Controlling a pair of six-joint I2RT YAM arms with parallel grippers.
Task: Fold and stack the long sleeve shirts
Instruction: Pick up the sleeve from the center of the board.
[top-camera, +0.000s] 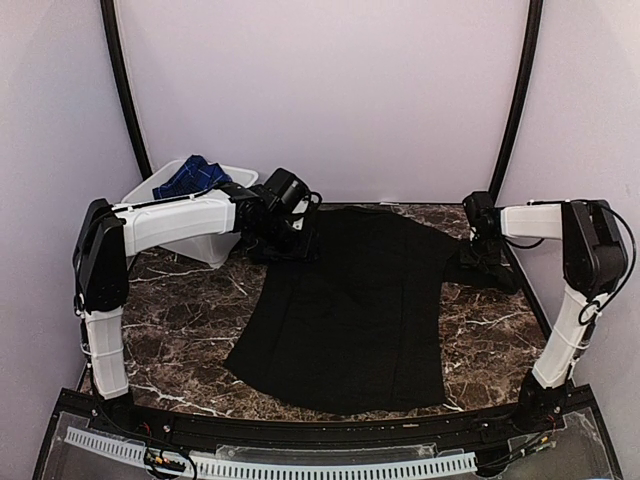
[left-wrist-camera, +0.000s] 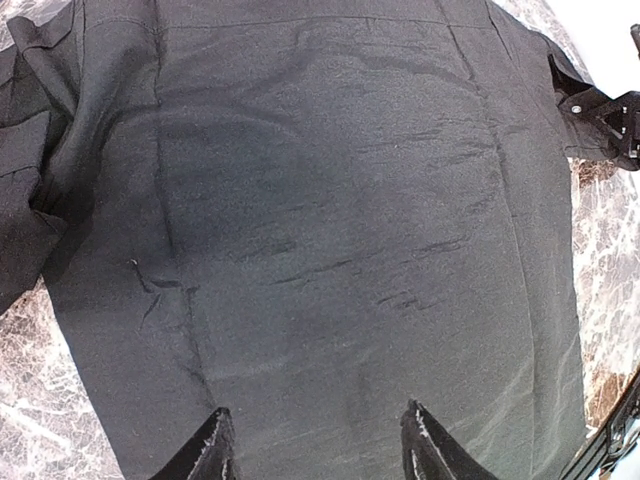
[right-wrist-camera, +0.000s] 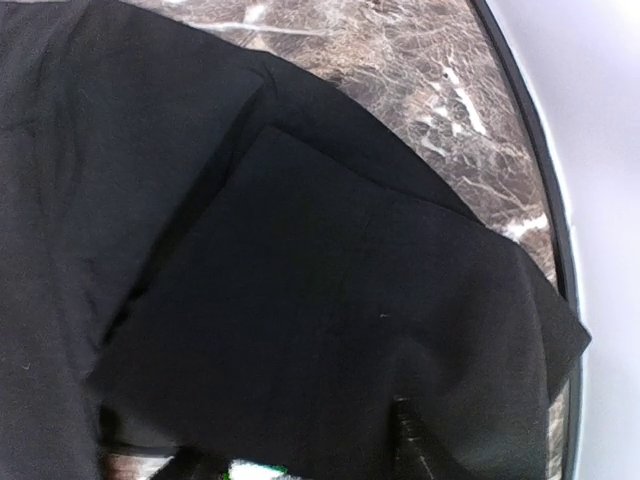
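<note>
Black shirt lies flat on the table; I judge sleeve folding is the step. My left gripper, fingers spread, hovers over the shirt's far corner. My right gripper is at its opposite sleeve, grip unclear. Next needs a firm sleeve pinch, carried inward.

Black shirt of matt woven cloth, finely creased, blue checked shirt of soft cloth, tub of smooth white plastic, table top glossy, brown marble look with white veins, arm shells smooth white plastic
</note>
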